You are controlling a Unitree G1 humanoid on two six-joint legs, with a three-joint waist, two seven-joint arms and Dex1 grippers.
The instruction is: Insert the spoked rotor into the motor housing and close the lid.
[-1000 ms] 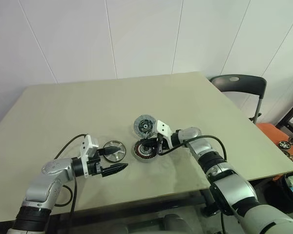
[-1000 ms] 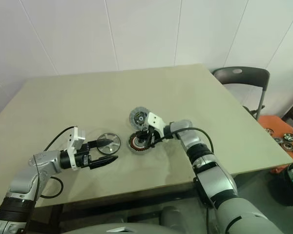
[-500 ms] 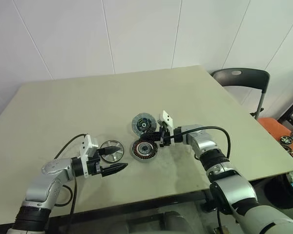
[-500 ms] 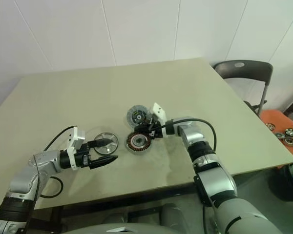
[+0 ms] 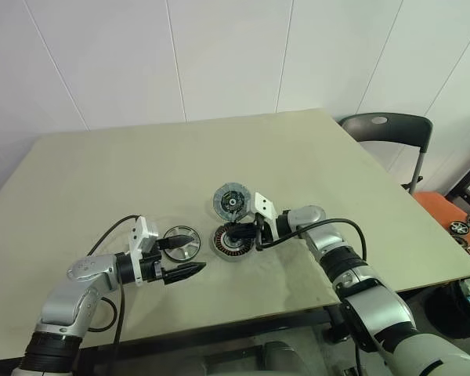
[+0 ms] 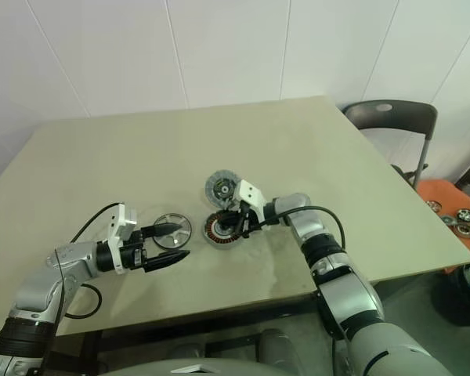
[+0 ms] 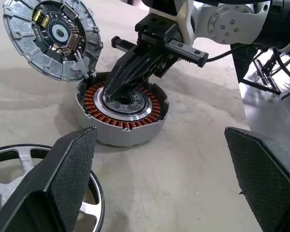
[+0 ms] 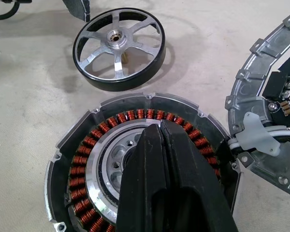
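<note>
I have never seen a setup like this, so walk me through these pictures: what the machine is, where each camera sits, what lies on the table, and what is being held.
This is a humanoid robot with two arms, each ending in two black fingers. Two pictures come from cameras in its head, looking down over the arms at a beige table. The other two come from cameras on its wrists, looking along the fingers.

Three motor parts lie on the table. The motor housing is the round piece with copper windings. Touching its far edge is the lid, a grey disc with a circuit board in the middle, joined to the housing by wires. To the left lies the spoked rotor, a silver wheel.

The left gripper stands wide open near the rotor, holding nothing. The right gripper is shut, its tips over the housing's silvery centre; it grips nothing I can see.
</note>
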